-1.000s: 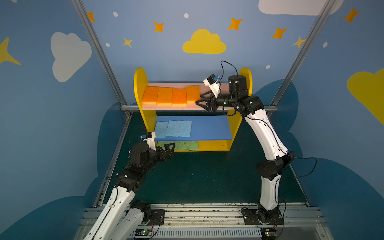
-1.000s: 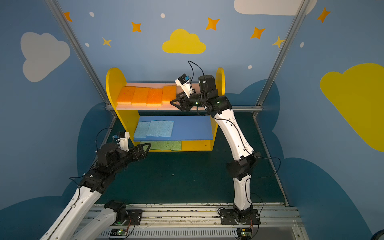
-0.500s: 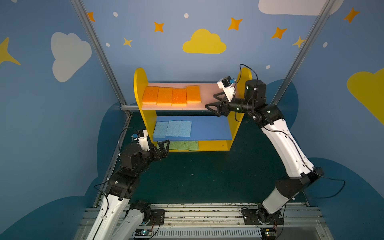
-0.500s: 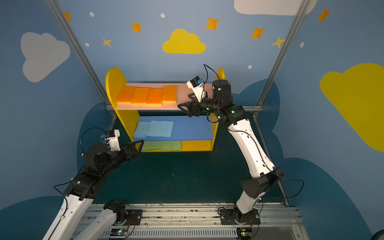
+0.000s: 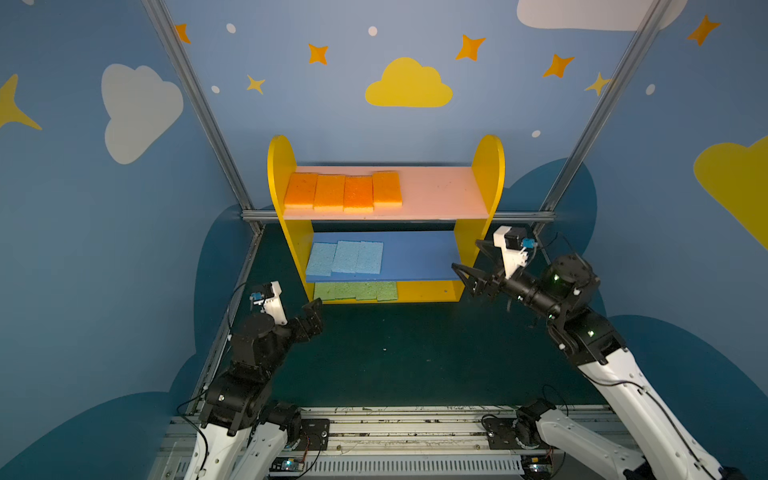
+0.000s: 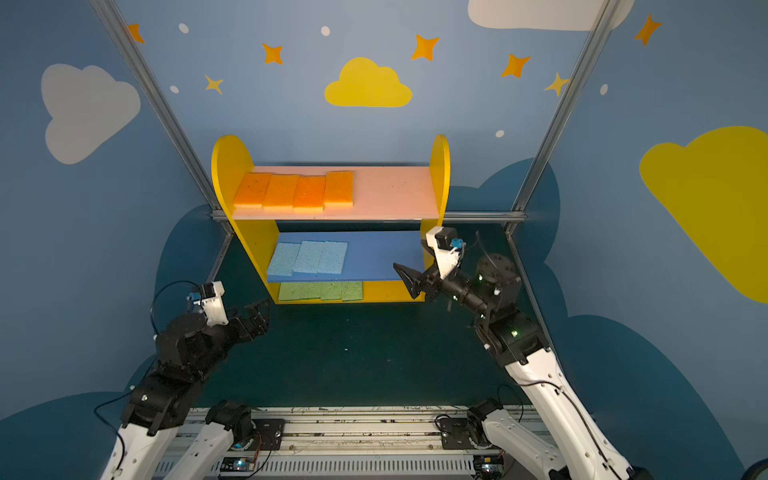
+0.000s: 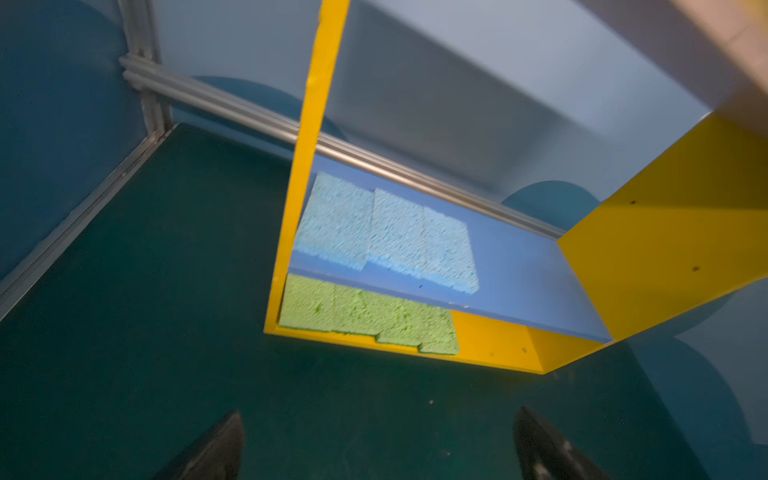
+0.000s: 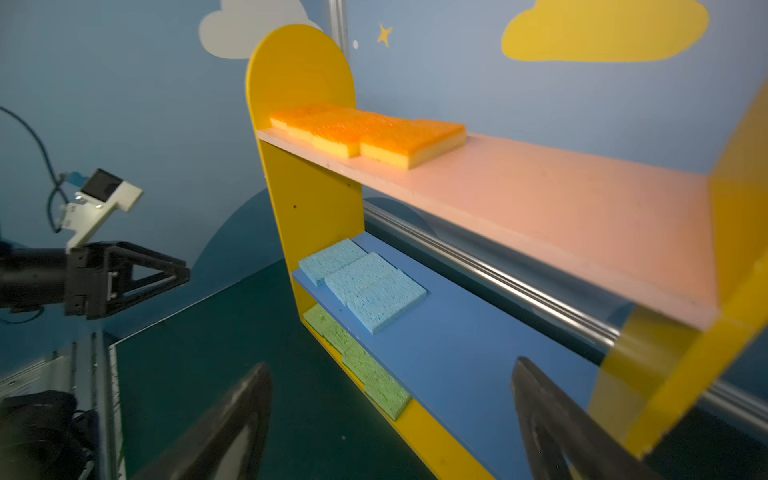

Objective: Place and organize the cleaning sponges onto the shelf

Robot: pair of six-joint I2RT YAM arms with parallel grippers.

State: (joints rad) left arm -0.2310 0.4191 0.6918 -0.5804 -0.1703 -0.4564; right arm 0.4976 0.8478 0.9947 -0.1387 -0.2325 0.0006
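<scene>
The shelf (image 5: 488, 166) (image 6: 440, 166) stands at the back of the mat. Several orange cleaning sponges (image 5: 344, 192) (image 6: 295, 192) (image 8: 365, 133) lie in a row on the left half of its pink top board. Three light blue sponges (image 5: 345, 257) (image 6: 309, 257) (image 7: 386, 232) sit on the blue middle board. Several green ones (image 5: 357, 291) (image 7: 365, 316) line the yellow bottom board. My right gripper (image 5: 465, 254) (image 8: 390, 363) hangs open and empty by the shelf's right panel at about top-board height. My left gripper (image 5: 313, 318) (image 7: 379, 415) is open and empty, in front of the shelf's left foot.
A dark green mat (image 5: 395, 353) covers the floor in front of the shelf. An aluminium frame bar (image 5: 519, 216) runs behind the shelf, with slanted posts at both back corners. The arms' base rail (image 5: 415, 428) lies along the front edge.
My right gripper has left the pink top board, moving right and toward the front to beside the right panel, its jaws spreading wider. The left arm has drawn back to the left and toward the front.
</scene>
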